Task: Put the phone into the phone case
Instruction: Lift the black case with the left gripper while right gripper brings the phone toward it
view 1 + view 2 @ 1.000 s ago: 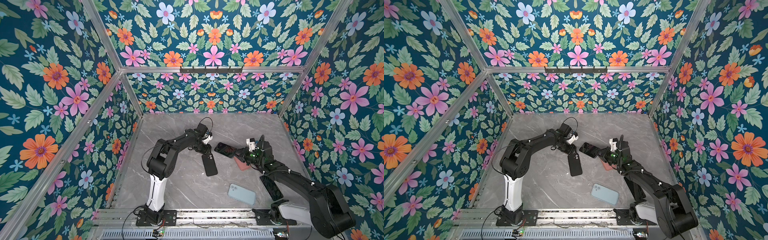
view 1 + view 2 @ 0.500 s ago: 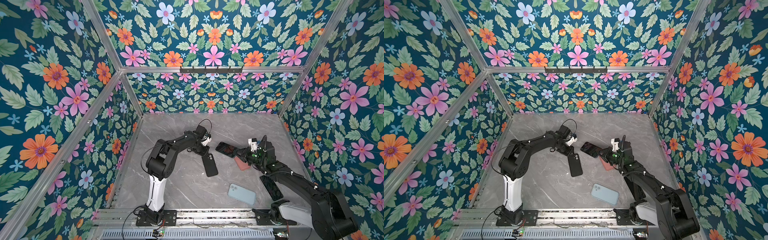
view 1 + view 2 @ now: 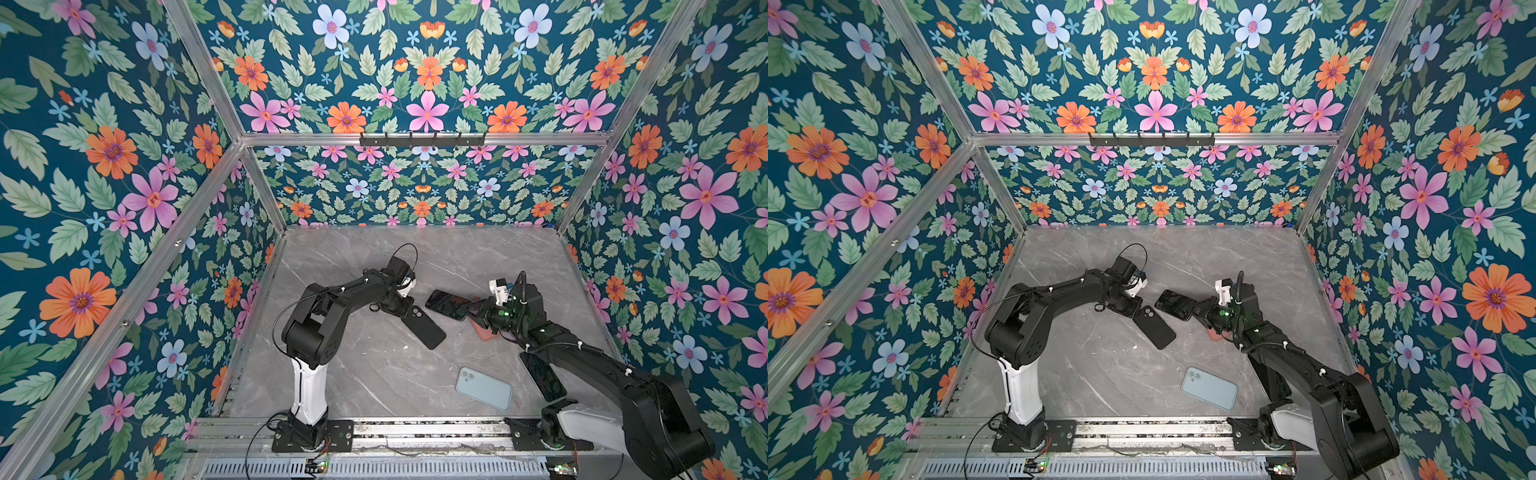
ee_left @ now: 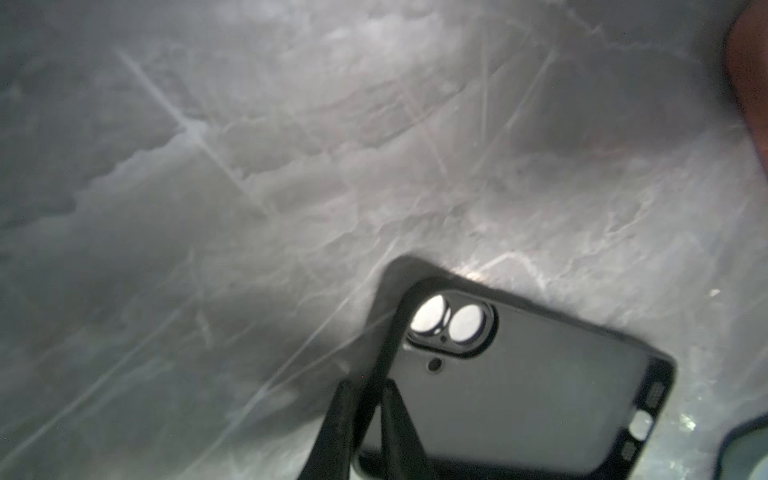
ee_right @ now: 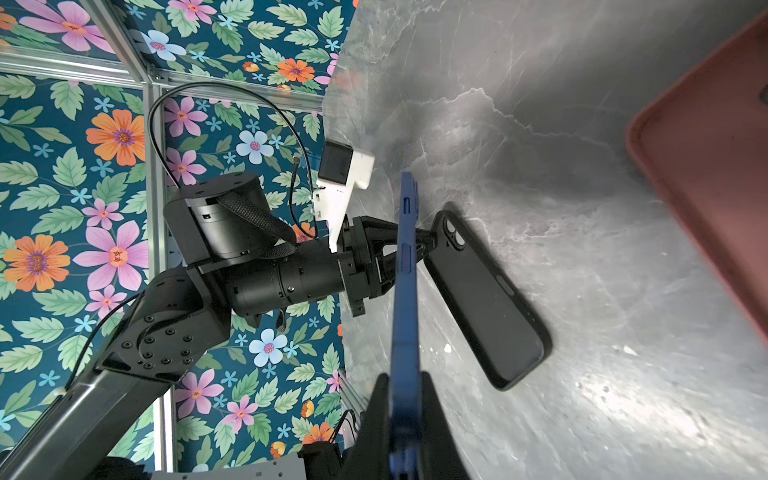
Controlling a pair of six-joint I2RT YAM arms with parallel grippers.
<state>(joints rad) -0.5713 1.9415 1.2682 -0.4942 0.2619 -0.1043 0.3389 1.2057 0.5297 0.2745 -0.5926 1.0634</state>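
The black phone case lies in the middle of the grey table, inner side up. My left gripper is shut on its rim beside the camera cutout. In the left wrist view the two fingers pinch that rim of the case. Just right of it, the dark-screened phone hangs above the table, with my right gripper shut on it. The right wrist view shows the blue phone edge-on between the fingers, with the case beyond.
A reddish-brown case lies under my right gripper. A light blue case lies inner side up near the front edge, and a black phone lies under the right arm. Floral walls enclose the table.
My left gripper's fingers have closed onto the rim of the black phone case. The right gripper with the phone has hardly moved.
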